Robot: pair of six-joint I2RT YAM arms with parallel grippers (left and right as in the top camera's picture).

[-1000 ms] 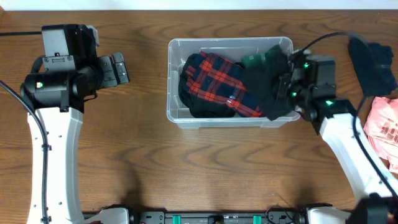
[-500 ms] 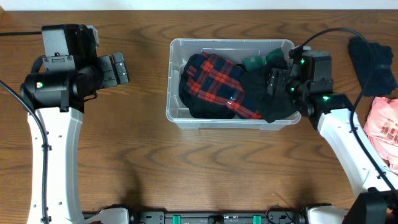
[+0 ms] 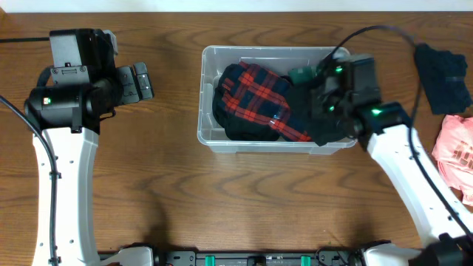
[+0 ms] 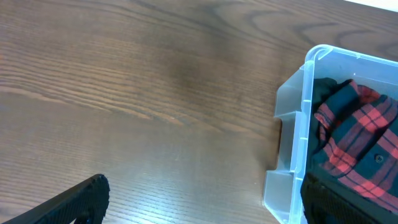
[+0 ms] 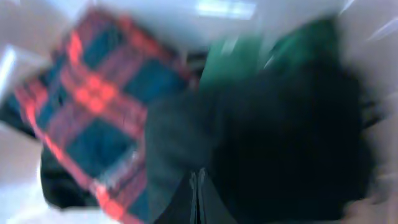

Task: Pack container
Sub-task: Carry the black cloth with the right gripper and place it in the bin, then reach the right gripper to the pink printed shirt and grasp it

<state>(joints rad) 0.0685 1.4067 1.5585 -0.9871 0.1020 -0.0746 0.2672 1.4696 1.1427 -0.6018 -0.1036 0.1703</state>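
The container (image 3: 273, 49), a clear plastic bin, stands at the middle back of the table and shows at the right of the left wrist view (image 4: 308, 93). It holds a red-and-navy plaid garment (image 3: 255, 92) (image 5: 93, 106), a green garment (image 3: 303, 72) (image 5: 249, 56) and a dark garment (image 3: 325, 122) (image 5: 292, 137) that hangs over the bin's front right rim. My right gripper (image 3: 325, 100) (image 5: 199, 174) is over the bin's right part, fingers pressed together above the dark garment; this view is blurred. My left gripper (image 3: 137, 81) (image 4: 205, 208) is open and empty, left of the bin.
A dark navy cloth (image 3: 443, 74) lies at the far right back of the wooden table. A pink item (image 3: 454, 148) lies in front of it at the right edge.
My right gripper has moved left, from the bin's right rim to over the bin's inside. The left arm has not moved.
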